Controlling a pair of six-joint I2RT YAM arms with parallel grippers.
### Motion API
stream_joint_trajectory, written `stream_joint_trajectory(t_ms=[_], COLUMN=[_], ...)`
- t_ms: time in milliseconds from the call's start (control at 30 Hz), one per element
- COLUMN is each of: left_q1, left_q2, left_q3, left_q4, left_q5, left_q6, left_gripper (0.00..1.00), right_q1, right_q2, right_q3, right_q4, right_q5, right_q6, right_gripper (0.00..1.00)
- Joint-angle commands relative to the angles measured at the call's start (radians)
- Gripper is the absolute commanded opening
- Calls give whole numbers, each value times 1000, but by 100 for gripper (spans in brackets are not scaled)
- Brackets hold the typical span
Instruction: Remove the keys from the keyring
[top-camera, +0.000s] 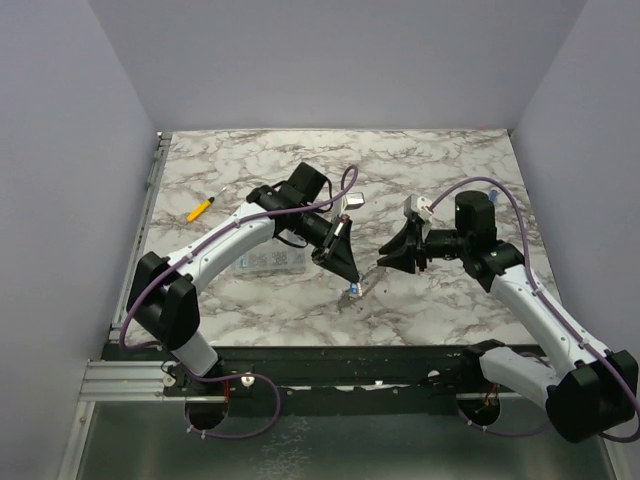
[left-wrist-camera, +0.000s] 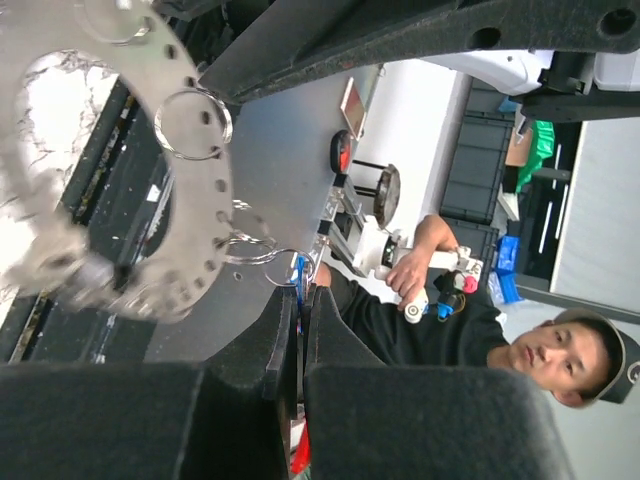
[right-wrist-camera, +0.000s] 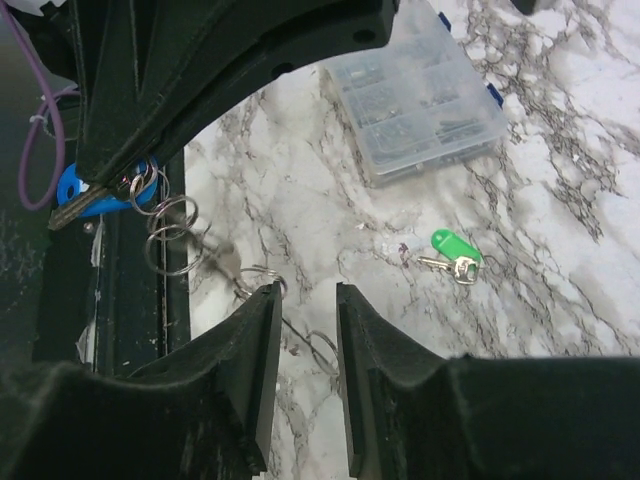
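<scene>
My left gripper (left-wrist-camera: 300, 295) is shut on the blue-headed key (left-wrist-camera: 298, 270), which it holds above the table near the front edge (top-camera: 353, 290). The large grey keyring (left-wrist-camera: 195, 215), drilled with small holes, hangs from that key by small split rings (left-wrist-camera: 255, 245). In the right wrist view the blue key (right-wrist-camera: 85, 190) and the rings (right-wrist-camera: 165, 235) hang under the left fingers. My right gripper (right-wrist-camera: 305, 295) is open, its jaws on either side of the ring's thin edge and a split ring (right-wrist-camera: 322, 347). A green-headed key (right-wrist-camera: 455, 245) lies loose on the marble.
A clear compartment box (top-camera: 272, 263) lies on the table left of the left gripper and shows in the right wrist view (right-wrist-camera: 420, 90). A yellow-handled screwdriver (top-camera: 202, 208) lies at the far left. The table's dark front rail (top-camera: 350, 355) runs just below the grippers.
</scene>
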Motion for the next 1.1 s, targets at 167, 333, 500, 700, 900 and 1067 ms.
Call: stream_joint_trajectory(t_ms=[167,333,500,700,900,1067], left_q1=[10,26,37,39,58,88], left_q2=[41,65,74,86,90,103], left_q3=[-4,4,30,16,10,20], left_q4=[33,43,50,71,96,120], left_q5=[100,117,117,100,93,97], left_q6=[-32,-42,-46,-61,-94,-145], left_gripper=[0,0,0,0,0,0], right_q1=[22,28,27,55,96,104], right_q2=[2,1,-25,16,42,61], right_q3=[108,120,33,26,77,49], right_q4=[-62,-104,-42,38,22,111], right_q5=[-11,10,-29,6,55,209], right_q6=[-33,-61,11,81,99,161], right_gripper=[41,43,62,85,87,92])
